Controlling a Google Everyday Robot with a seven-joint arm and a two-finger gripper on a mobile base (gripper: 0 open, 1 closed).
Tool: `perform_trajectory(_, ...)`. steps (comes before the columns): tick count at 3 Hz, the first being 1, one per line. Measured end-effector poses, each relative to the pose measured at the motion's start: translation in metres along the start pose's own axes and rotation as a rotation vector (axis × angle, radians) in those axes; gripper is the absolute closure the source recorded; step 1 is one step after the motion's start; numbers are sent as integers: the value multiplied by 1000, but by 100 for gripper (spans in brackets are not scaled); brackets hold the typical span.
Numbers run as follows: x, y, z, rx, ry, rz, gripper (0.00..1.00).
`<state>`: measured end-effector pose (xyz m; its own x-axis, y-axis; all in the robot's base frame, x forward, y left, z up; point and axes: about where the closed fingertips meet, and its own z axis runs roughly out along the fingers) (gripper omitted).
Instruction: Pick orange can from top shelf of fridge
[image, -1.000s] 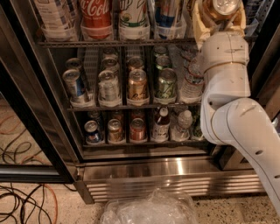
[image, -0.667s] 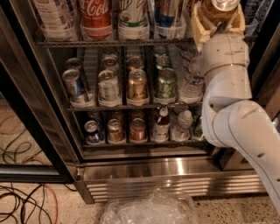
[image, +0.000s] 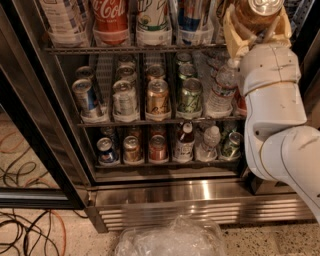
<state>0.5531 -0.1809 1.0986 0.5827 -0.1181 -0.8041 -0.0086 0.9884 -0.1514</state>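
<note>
We see the white arm (image: 274, 100) rising from the lower right of the frame. Its gripper (image: 256, 31) sits in the upper right corner, clamped on the orange can (image: 256, 14) (silver lid up), beside the right end of the top shelf (image: 125, 49) of the fridge (image: 190, 192). The forearm hides the middle rack's right end. A Coca-Cola can (image: 110, 15) stands at the upper left.

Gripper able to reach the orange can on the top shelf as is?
Probably yes: the gripper is closed around the orange can at the right end of the top shelf, a finger on each side, nothing between.
</note>
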Motion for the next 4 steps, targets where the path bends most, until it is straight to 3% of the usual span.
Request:
perform_trajectory(1, -6, 3, -14, -94, 36, 27, 100)
perform_trajectory(2, -8, 12, -15, -131, 34, 48, 100)
perform_trajectory(3, -8, 12, -15, -131, 34, 48, 100)
perform_trajectory(4, -12, 26, -22, -199, 30, 59, 100)
